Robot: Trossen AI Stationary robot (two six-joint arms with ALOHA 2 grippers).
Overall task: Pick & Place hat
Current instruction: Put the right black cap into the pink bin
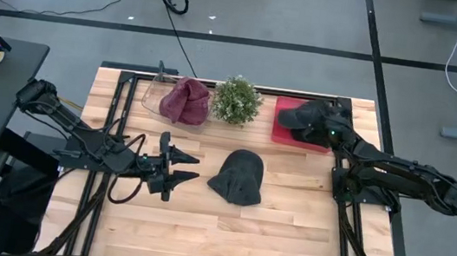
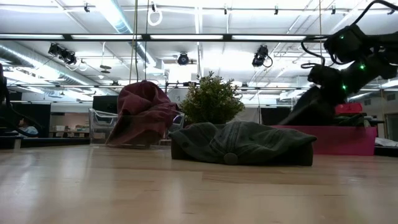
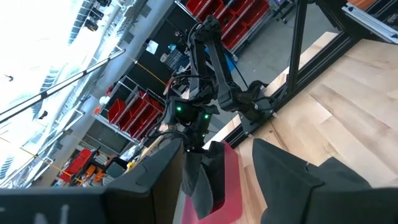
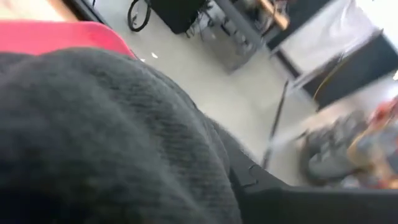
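Placement under way: my right gripper hangs over the red bin, clamped on a dark knit hat whose ribbed fabric fills my wrist view. Next I judge it needs lowering and letting go. A second grey hat lies slumped on the counter, just ahead of my left gripper, fingers apart, waiting.
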